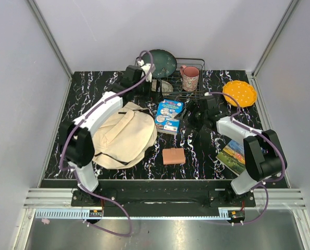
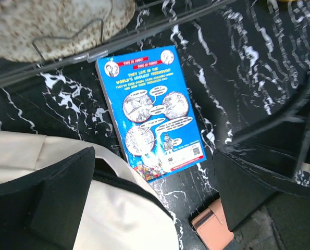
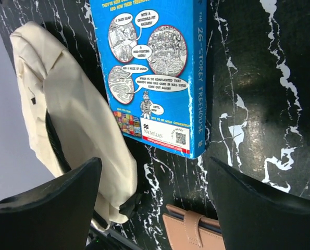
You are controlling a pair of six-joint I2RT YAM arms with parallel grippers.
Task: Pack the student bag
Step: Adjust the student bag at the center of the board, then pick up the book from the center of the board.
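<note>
The student bag (image 1: 124, 138) lies flat and slumped on the left half of the table (image 1: 207, 151), its right edge just beside a blue book (image 1: 169, 115). Both tools hang over that book with their fingers spread wide and nothing between them. The left tool (image 2: 153, 156) reaches in from the far side, by the dish rack (image 1: 199, 92), and the right tool (image 3: 153, 164) from the right.

The main risk, as I judge it, is the bag itself. It is soft and collapsed, so anything pushed at it may shove or crumple the canvas rather than go in. The book lies flat on the hard table, so a pinch may scrape the surface or slip off the cover. With two tools crowding one book, they could knock each other, or the left one could catch the rack's wire. A pink wallet (image 1: 173, 155) near the book could get nudged aside.

Whether the bag's mouth is open cannot be told; only a short run of dark zip (image 3: 53, 138) shows. The left arm (image 1: 100, 112) covers the bag's far-left part from above. The book's near-left corner meets the bag's edge, touching or tucked under I cannot say. The wallet is cut off in both wrist views.
</note>
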